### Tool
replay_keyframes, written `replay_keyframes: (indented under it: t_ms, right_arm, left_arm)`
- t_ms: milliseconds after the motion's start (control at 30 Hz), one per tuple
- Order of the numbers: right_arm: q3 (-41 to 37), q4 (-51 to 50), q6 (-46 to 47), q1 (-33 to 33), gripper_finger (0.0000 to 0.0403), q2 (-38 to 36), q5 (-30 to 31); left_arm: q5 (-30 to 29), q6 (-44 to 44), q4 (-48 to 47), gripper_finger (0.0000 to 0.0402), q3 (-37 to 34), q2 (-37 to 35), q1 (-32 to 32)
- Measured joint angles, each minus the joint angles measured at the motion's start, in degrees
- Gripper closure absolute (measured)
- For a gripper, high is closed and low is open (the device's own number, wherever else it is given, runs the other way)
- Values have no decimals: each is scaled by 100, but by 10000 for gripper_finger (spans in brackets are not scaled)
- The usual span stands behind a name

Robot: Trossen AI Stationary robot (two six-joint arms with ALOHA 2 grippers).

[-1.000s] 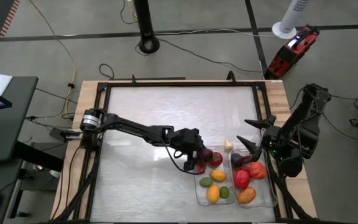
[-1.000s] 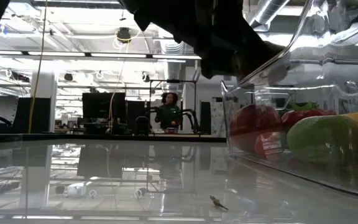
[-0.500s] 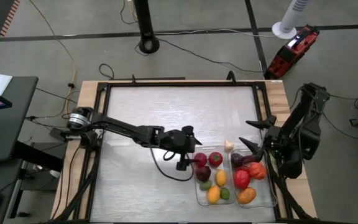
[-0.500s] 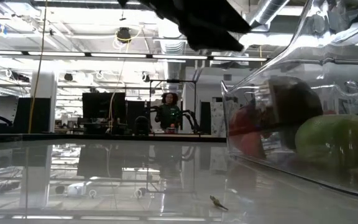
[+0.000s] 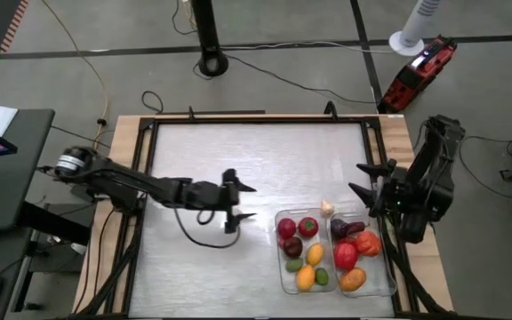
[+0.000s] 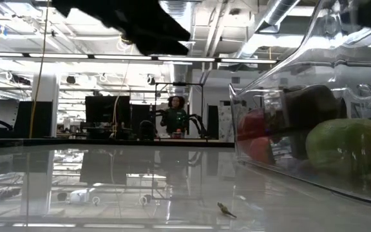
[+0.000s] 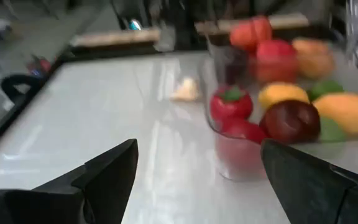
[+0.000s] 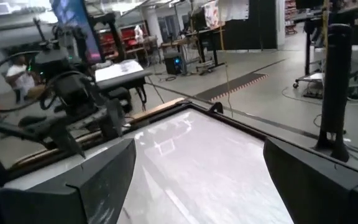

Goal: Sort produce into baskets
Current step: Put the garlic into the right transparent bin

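Observation:
Two clear baskets stand side by side at the table's near right, the left basket [image 5: 280, 267] and the right basket [image 5: 390, 276]. Both hold produce: a dark red fruit [image 5: 286, 228], a red tomato [image 5: 308, 227], and yellow, orange and green pieces in the left basket; purple, red and orange pieces [image 5: 346, 256] in the right. A white piece [image 5: 327, 208] lies on the table by the baskets' far edges. My left gripper [image 5: 243, 202] is open and empty, left of the baskets. My right gripper [image 5: 361, 179] is open and empty, beyond the right basket.
The table's left and far parts are bare white surface [image 5: 256, 151] inside a dark frame. In the low view the left basket's clear wall [image 6: 282, 96] fills the right side, with a green fruit [image 6: 340, 145] behind it. A person sits far off in the room [image 6: 174, 116].
My left gripper has drawn back from over the left basket toward the table's left edge and a little toward the far edge. The dark red fruit that it carried now lies in the left basket, by its left side. My right gripper has shifted slightly toward the far edge.

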Motion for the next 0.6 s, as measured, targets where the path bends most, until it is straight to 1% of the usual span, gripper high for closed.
replay_keyframes:
  t_ms: [133,200,300,367,400,467,533,600]
  right_arm:
    - [-453,15,327,-154,24,-435,71]
    - [-716,12,511,-211,24,-628,142]
    - [-1018,90,826,-221,24,-885,168]
    - [-1033,383,825,-195,24,-982,41]
    - [-994,641,663,-234,24,-992,-215]
    - [-892,1375,35,-495,24,-948,-983]
    - [-727,2061,-649,-962,25,-854,-1920]
    - [-508,2508,-1175,-1549,27,-741,-2808]
  left_arm:
    - [-231,-74,656,76,-807,-600,19]
    - [-312,-102,782,76,-1151,-832,23]
    - [-337,-151,925,76,-1452,-1095,62]
    - [-351,-165,875,76,-1520,-1197,72]
    - [-339,-167,842,76,-1537,-1212,70]
    - [-336,-154,678,76,-1558,-1247,68]
    - [-341,-85,725,76,-1554,-1253,68]
    - [-419,51,851,76,-1554,-1246,86]
